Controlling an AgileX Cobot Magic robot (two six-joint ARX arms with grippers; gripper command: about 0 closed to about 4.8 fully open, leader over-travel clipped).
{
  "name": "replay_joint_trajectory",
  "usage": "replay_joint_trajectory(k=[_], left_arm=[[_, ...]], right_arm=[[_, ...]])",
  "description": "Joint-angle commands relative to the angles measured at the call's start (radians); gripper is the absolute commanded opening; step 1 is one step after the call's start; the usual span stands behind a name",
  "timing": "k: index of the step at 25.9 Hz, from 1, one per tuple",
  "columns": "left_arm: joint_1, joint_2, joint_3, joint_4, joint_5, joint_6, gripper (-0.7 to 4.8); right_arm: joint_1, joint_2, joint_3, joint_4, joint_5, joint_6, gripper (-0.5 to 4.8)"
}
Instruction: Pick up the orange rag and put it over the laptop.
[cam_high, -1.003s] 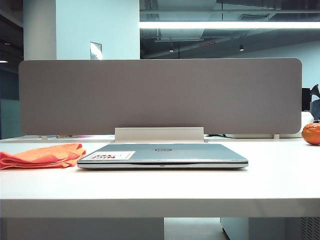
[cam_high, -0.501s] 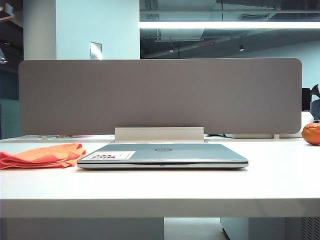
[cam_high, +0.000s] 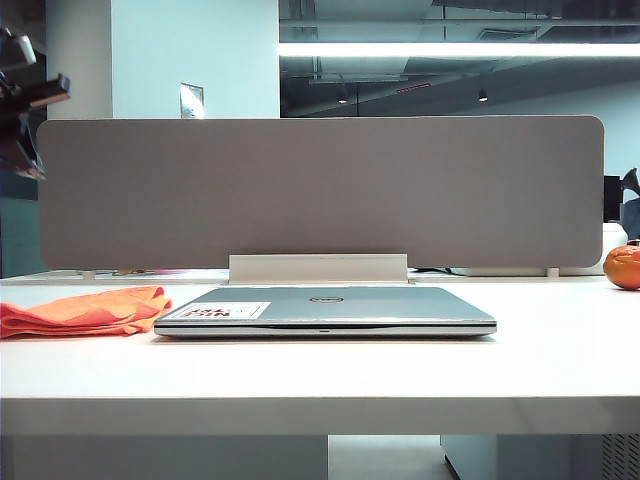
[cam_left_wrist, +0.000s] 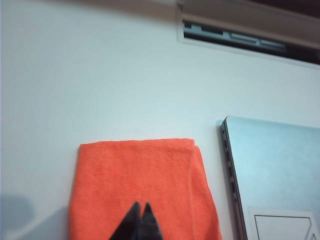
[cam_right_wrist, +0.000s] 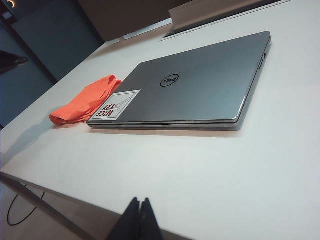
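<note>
The orange rag (cam_high: 85, 310) lies folded flat on the white table, just left of the closed silver-grey laptop (cam_high: 330, 305). The left wrist view looks down on the rag (cam_left_wrist: 145, 172) with the laptop's edge (cam_left_wrist: 280, 170) beside it. My left gripper (cam_left_wrist: 141, 206) is shut and empty, hovering above the rag's near part. The left arm (cam_high: 25, 95) shows high at the exterior view's left edge. My right gripper (cam_right_wrist: 140, 201) is shut and empty, back over the table's near edge, well short of the laptop (cam_right_wrist: 200, 90) and the rag (cam_right_wrist: 85, 102).
A grey divider panel (cam_high: 320, 190) stands along the table's far side behind the laptop. A round glossy orange object (cam_high: 623, 267) sits at the far right. A white-and-red sticker (cam_right_wrist: 115, 106) marks the laptop lid's corner nearest the rag.
The left arm has come into the exterior view at the upper left edge, where it did not show a second ago. Rag and laptop have not moved.
</note>
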Motion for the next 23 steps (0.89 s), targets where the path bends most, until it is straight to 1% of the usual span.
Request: replay_joint_trajectory(k=[1,7,8,10,11,12,13,14,17,18,20,21,22,23], left_arm=[[0.001,0.050,0.014,0.011,0.001,0.000,-0.06],[0.001,0.134,0.016,0.012,0.000,-0.003,-0.05],[0.004,0.145,0.016,0.011,0.001,-0.018,-0.05],[0.017,0.177,0.016,0.007,0.014,-0.098,-0.01],[0.029,0.196,0.016,0.003,0.034,-0.143,0.35],[0.037,0.205,0.016,0.003,0.041,-0.164,0.78],[0.047,0.217,0.016,0.001,0.045,-0.196,1.59],[0.055,0.221,0.016,-0.001,0.054,-0.211,1.82],[0.080,0.230,0.016,-0.005,0.093,-0.252,1.88],[0.096,0.233,0.016,-0.009,0.117,-0.255,1.88],[0.103,0.234,0.016,-0.030,0.120,-0.254,1.90],[0.109,0.235,0.016,-0.041,0.121,-0.254,1.99],[0.110,0.238,0.016,-0.051,0.120,-0.254,2.34],[0.110,0.240,0.016,-0.058,0.120,-0.254,2.57]], right_arm=[[-0.001,-0.002,-0.002,0.013,0.001,0.003,-0.05],[-0.001,-0.002,-0.002,0.013,0.001,0.003,-0.05],[-0.001,-0.002,-0.002,0.013,0.001,0.003,-0.05],[-0.001,-0.002,-0.002,0.013,0.001,0.003,-0.05],[-0.001,-0.002,-0.002,0.013,0.001,0.003,-0.05],[-0.001,-0.002,-0.002,0.013,0.001,0.003,-0.05],[-0.001,-0.002,-0.002,0.013,0.002,0.003,-0.05],[-0.001,-0.002,-0.002,0.013,0.002,0.003,-0.05],[0.000,-0.002,-0.002,0.013,0.002,0.003,-0.05],[-0.001,-0.002,-0.002,0.013,0.003,0.003,-0.05],[-0.001,-0.002,-0.002,0.013,0.006,0.003,-0.05],[-0.001,-0.002,-0.002,0.013,0.009,0.003,-0.05],[0.000,-0.002,-0.002,0.013,0.009,0.003,-0.05],[0.000,-0.002,-0.002,0.013,0.010,0.003,-0.05]])
